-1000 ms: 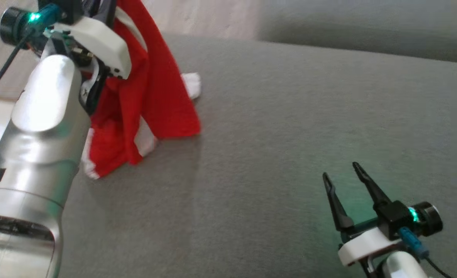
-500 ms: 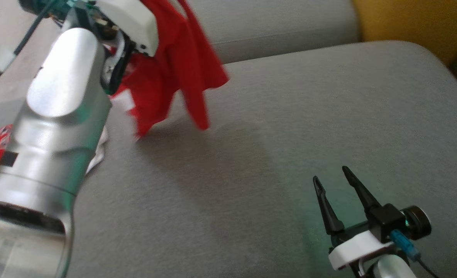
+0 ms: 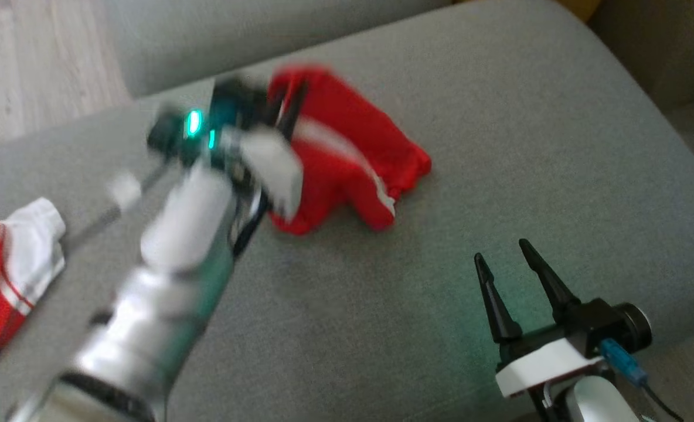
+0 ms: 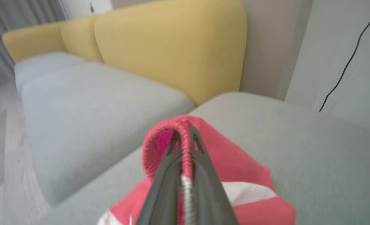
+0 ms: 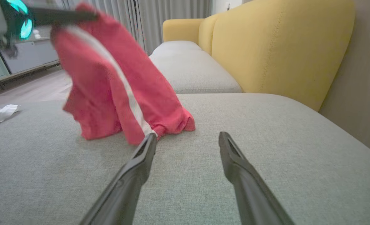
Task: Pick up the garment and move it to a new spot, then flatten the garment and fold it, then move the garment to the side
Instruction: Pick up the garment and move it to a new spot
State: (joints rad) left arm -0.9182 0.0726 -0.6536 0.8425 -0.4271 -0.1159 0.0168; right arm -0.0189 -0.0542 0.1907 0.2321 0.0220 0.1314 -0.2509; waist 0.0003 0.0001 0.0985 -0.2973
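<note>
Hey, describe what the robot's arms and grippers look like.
The left forearm is silvery metal; both wrists carry a white bracket and a black camera with green light. The right gripper has two long, dark, pointed fingers and a blue plug with a black cable. The left gripper has matching fingers.

Red garment (image 3: 347, 158) with white stripe; grey cushion (image 3: 499, 117).

Open grey cushion (image 3: 382, 316) stretches between the red garment (image 3: 353, 158) and the right gripper (image 3: 500, 249), a second garment (image 3: 13, 264) lying at far left.
</note>
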